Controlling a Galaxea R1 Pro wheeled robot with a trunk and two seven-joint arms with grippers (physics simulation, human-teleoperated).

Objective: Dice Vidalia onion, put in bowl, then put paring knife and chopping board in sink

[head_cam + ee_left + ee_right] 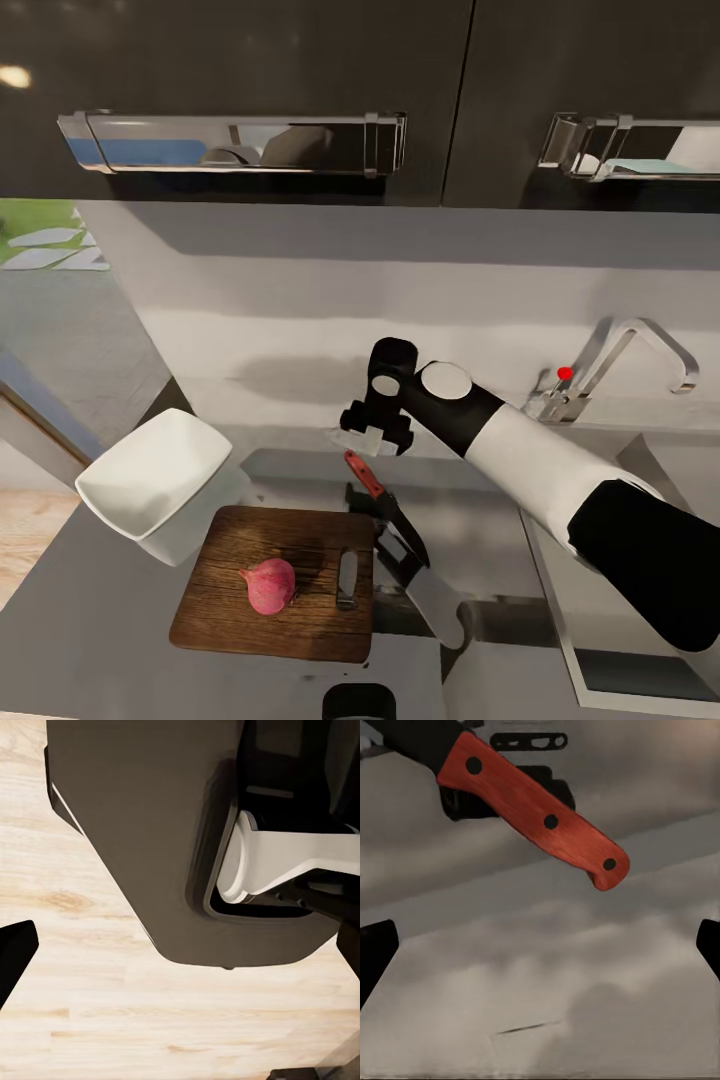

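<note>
The pink-red Vidalia onion sits whole on the brown chopping board, which lies on the grey countertop. The white bowl stands at the board's far left corner. The paring knife lies just right of the board, red-brown handle pointing toward the wall; that handle also shows in the right wrist view. My right gripper hovers open just beyond the handle's end, holding nothing, and its fingertips stand wide apart. The left gripper is open over the wood floor.
The sink lies to the right under my right arm, with its chrome tap and red knob at the back. Dark upper cabinets with steel handles hang overhead. The robot's dark base shows in the left wrist view.
</note>
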